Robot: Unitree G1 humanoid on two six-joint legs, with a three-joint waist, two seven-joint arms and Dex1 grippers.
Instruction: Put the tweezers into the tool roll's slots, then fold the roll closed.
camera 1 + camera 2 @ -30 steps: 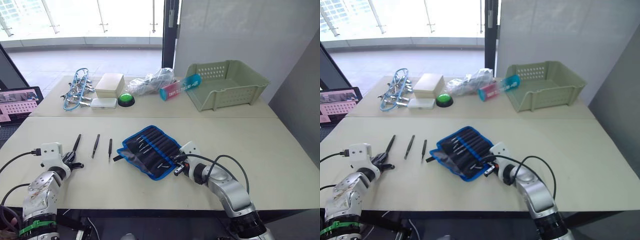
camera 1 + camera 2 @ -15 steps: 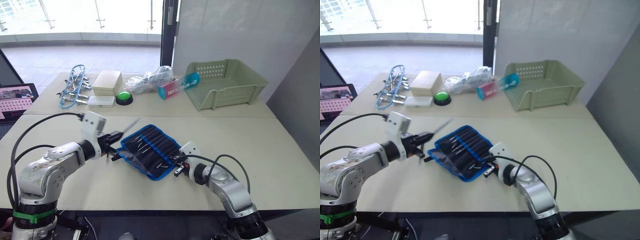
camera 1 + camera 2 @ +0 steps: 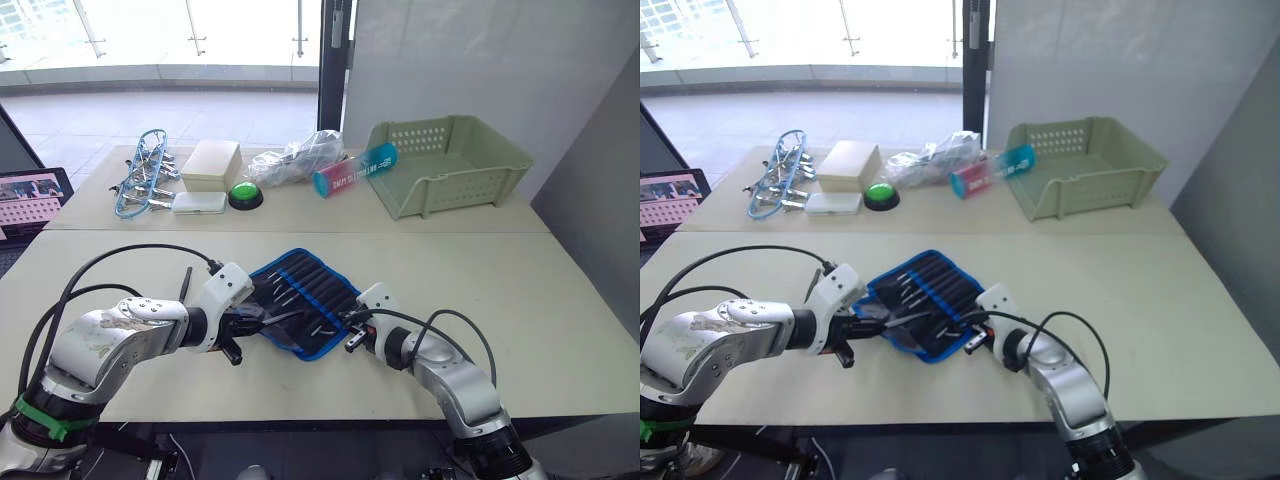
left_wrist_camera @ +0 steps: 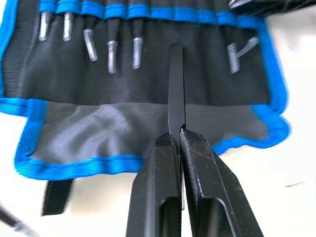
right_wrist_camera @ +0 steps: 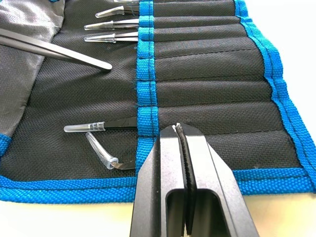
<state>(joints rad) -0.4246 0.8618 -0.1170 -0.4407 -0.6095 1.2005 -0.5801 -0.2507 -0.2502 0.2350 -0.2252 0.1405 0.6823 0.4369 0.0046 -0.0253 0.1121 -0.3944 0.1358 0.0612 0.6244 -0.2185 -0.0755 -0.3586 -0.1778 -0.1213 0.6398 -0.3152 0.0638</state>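
Left pincer (image 4: 177, 140) grips tweezers (image 4: 176, 89) over tool roll (image 4: 123, 108).

We see the tool roll (image 3: 305, 300) in black woven fabric, edged and banded in bright blue, with a grey sheen on its flap. Its slots (image 5: 207, 74) are black, and the tools tucked in them show silvery-clear tips. The tweezers (image 4: 176, 89) are plain black, as are both our pincers. The worktop (image 3: 560, 300) is pale cream. Behind stand a pale green perforated basket (image 3: 450, 165) and a bright green button (image 3: 243, 193).
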